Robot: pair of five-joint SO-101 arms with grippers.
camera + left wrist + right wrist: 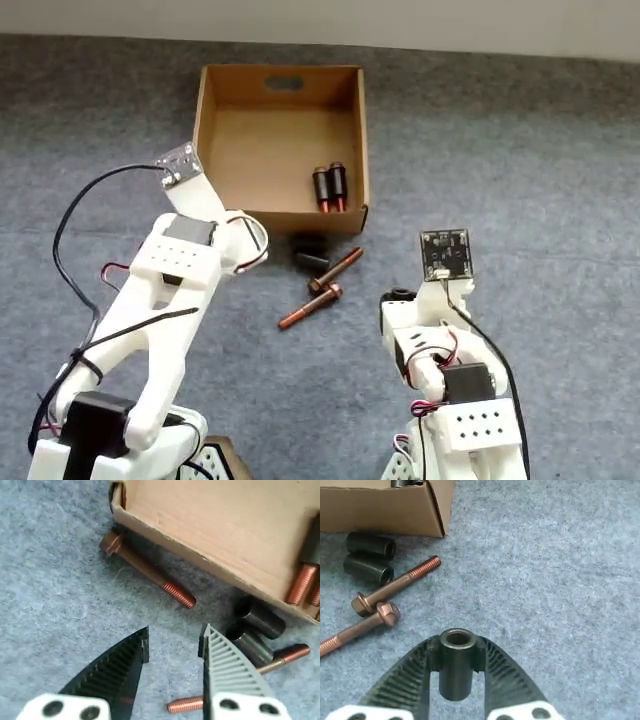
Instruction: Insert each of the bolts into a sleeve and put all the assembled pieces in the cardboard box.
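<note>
The left gripper is hanging over the grey carpet with its jaws spread wide and nothing between them, pointing toward the front wall of the cardboard box. A loose bolt is lying just past its fingertips, close to that wall. Its long axis is running roughly along the wall, head toward the box's corner and threaded end nearer the gripper. Judging by this, the left arm is the nearer one, and its jaws would need to straddle the shaft crosswise. Inside the box two assembled pieces are lying side by side near the front right corner. Just outside that corner two bare sleeves are resting next to each other. A second bolt and a third bolt are lying slantwise beside them, between the two arms. The right gripper is gripping another sleeve between its ribbed jaws, holding it lengthwise along the fingers. The sleeve's open bore is showing at the fingertip end, well apart from the bolt by the wall.
</note>
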